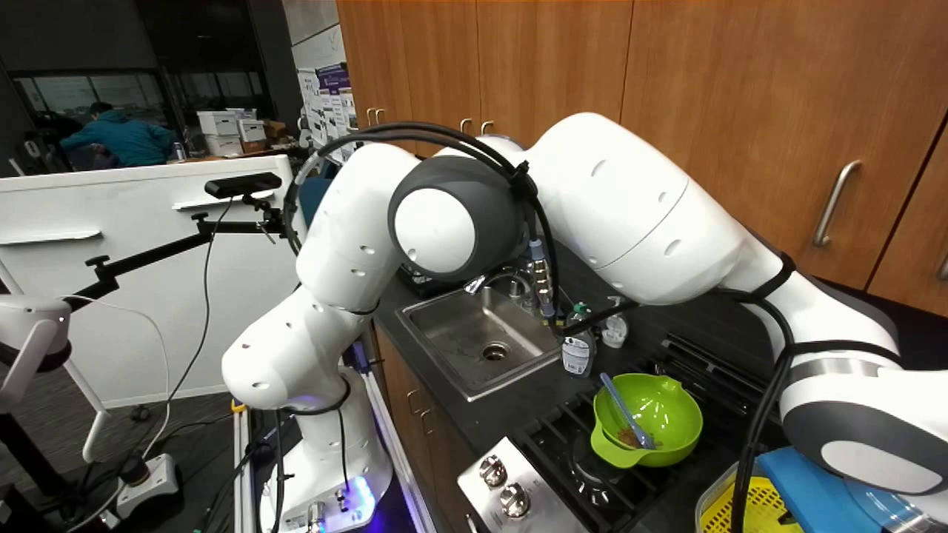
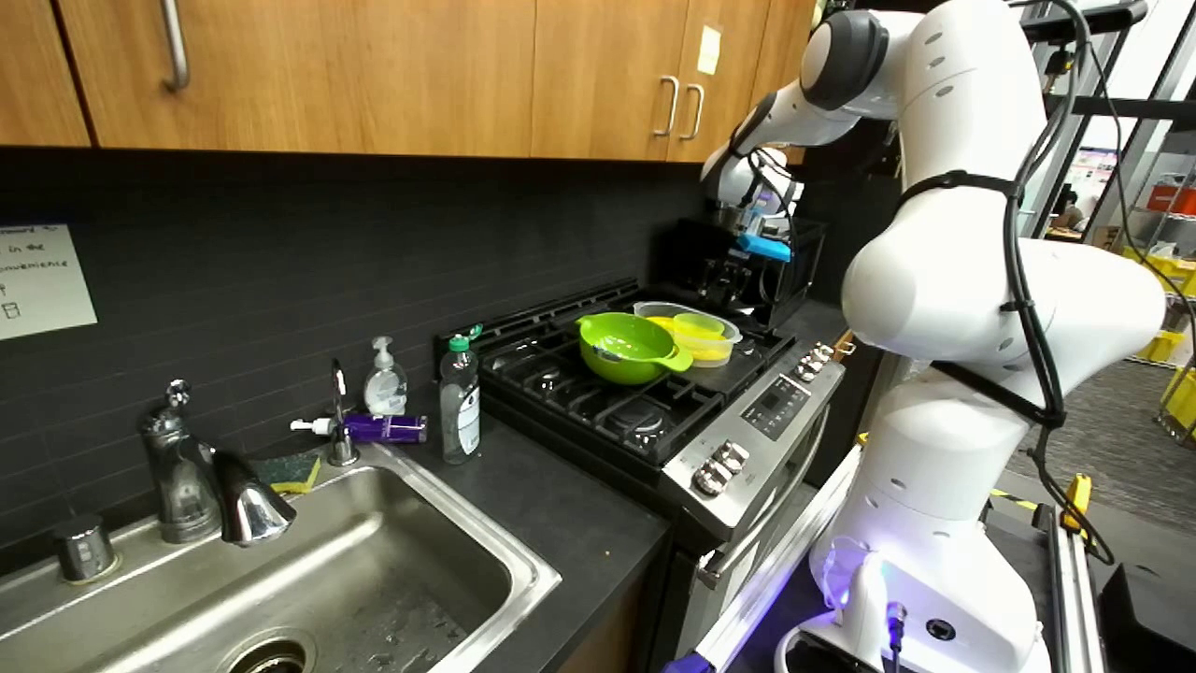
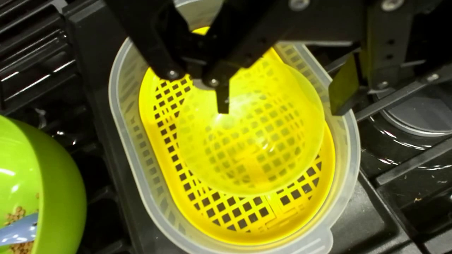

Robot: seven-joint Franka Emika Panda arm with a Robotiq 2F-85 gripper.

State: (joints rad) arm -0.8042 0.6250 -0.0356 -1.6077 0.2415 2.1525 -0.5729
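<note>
The white arm is the largest thing, arching across an exterior view from the lower left to the right edge. Next comes the stove, with black grates and a steel front, near the middle of the frame in an exterior view. The steel sink lies at lower left there, set into the dark bench.

An oval clear container stands on the stove and takes up the centre of the wrist view, with a yellow grid insert inside it. The green bowl stands just beside the container, cut off by the left edge of the wrist view. A translucent yellow bowl sits in the container, over the insert, around the middle of the wrist view.

Above it hangs the pincer, entering from the top of that view. Its jaws stand well apart and grip nothing. One fingertip, just above centre, shows against the inside of the translucent yellow bowl; the other fingertip, upper right, shows beyond that bowl's edge. No clear contact can be made out.

Smallest are the blue utensil leaning in the green bowl and the brown pellets at its bottom.
</note>
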